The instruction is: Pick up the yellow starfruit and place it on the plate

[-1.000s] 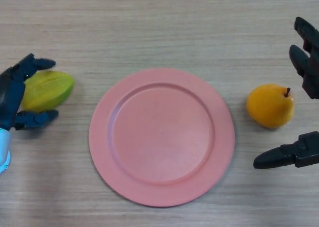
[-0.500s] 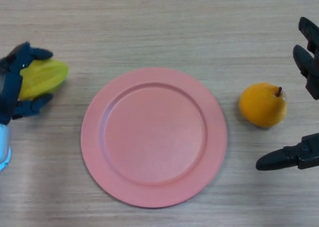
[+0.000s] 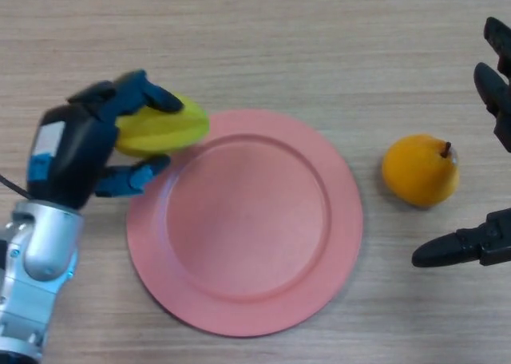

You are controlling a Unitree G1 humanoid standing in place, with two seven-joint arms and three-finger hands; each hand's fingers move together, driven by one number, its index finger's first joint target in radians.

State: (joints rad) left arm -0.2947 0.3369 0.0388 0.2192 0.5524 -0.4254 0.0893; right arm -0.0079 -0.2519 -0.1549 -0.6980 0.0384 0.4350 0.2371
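The yellow starfruit is held in my left hand, whose fingers and thumb curl round it from above and below. Fruit and hand hang over the left rim of the pink plate, which lies flat in the middle of the wooden table. The fruit's tip reaches just past the plate's upper left edge. My right hand shows at the right edge, fingers straight and spread, holding nothing.
An orange pear with a short stem lies on the table right of the plate, between the right hand's fingers and thumb but apart from them.
My left hand has lifted the starfruit off the table and carried it right, to the plate's left rim. The right hand and pear have stayed put.
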